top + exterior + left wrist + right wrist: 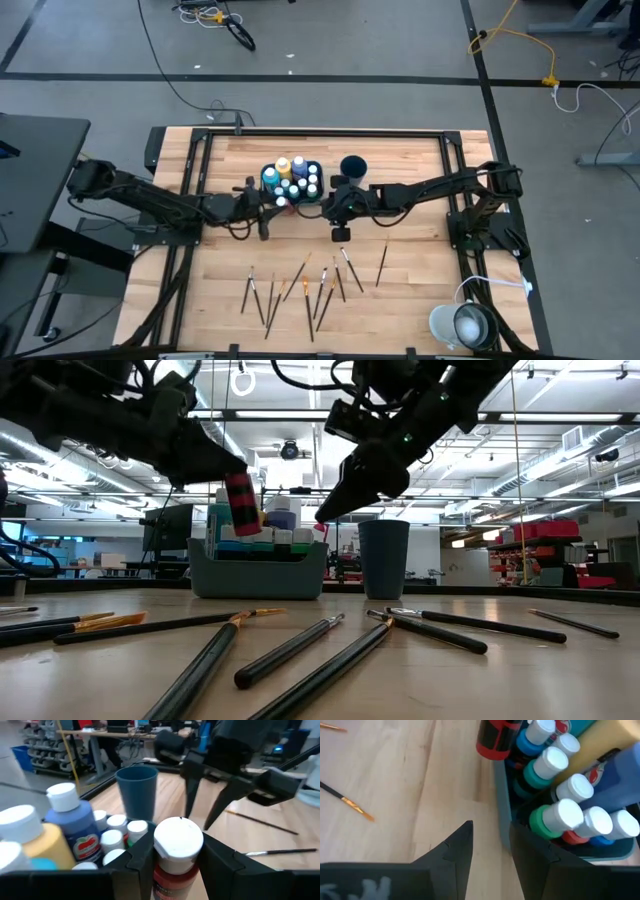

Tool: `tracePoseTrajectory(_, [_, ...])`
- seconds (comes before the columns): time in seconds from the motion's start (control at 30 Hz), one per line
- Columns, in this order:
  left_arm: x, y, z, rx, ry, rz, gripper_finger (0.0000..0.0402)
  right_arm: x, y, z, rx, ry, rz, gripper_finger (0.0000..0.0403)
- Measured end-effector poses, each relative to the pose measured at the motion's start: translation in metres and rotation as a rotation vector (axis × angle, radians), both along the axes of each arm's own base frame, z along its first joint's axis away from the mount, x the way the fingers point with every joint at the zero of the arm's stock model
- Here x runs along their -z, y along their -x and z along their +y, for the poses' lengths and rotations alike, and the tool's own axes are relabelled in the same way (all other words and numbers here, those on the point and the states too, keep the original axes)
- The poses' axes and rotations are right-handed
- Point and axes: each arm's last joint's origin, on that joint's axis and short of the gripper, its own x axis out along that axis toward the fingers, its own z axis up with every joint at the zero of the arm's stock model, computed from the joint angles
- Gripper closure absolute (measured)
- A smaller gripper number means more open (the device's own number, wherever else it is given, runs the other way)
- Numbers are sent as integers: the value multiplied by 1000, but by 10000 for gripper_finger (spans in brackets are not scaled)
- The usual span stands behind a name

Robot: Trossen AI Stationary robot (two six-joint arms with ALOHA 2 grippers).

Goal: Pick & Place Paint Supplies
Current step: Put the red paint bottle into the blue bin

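A teal tray (320,180) near the table's middle holds several white-capped paint bottles (292,175). My left gripper (270,206) is just near of the tray, shut on a red paint bottle (241,503). My right gripper (325,520) is open and hovers over the tray's right end. In the right wrist view, the tray wall (501,815) lies under the gap between its fingers. The dark blue cup (352,166) stands right of the tray. Several paintbrushes (310,285) lie flat on the near half of the table. My left gripper pinches the red paint bottle between its two fingers (142,857), on the shoulder (175,875) just under the white cap (178,842). It comes from the table's left. The bottle is lifted clear of the table, tilted, in front of the tray's near wall (260,575).
A white round lamp head (462,325) sits at the near right corner. The brushes (300,650) are scattered across the near half of the table. The cup (384,558) stands close behind the right gripper. Bare wood (400,170) shows right of the cup.
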Motion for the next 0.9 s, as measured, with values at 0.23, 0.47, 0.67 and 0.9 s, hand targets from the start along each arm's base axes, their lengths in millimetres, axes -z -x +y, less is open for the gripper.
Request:
tracePoseTrajectory(0.23, [5, 1, 10, -64, 12, 50, 276, -1, 0, 0, -9, -3, -7, 270])
tracePoseTrajectory(0.47, [9, 2, 21, -112, 15, 85, 268, -2, -2, 0, -24, 14, -29, 269])
tracePoseTrajectory(0.67, [11, 3, 28, -154, 13, 110, 276, -3, -3, 0, -26, 16, -38, 268])
tracePoseTrajectory(0.9, [20, 1, 33, -165, 44, 148, 267, -3, -3, 0, -26, 15, -38, 268])
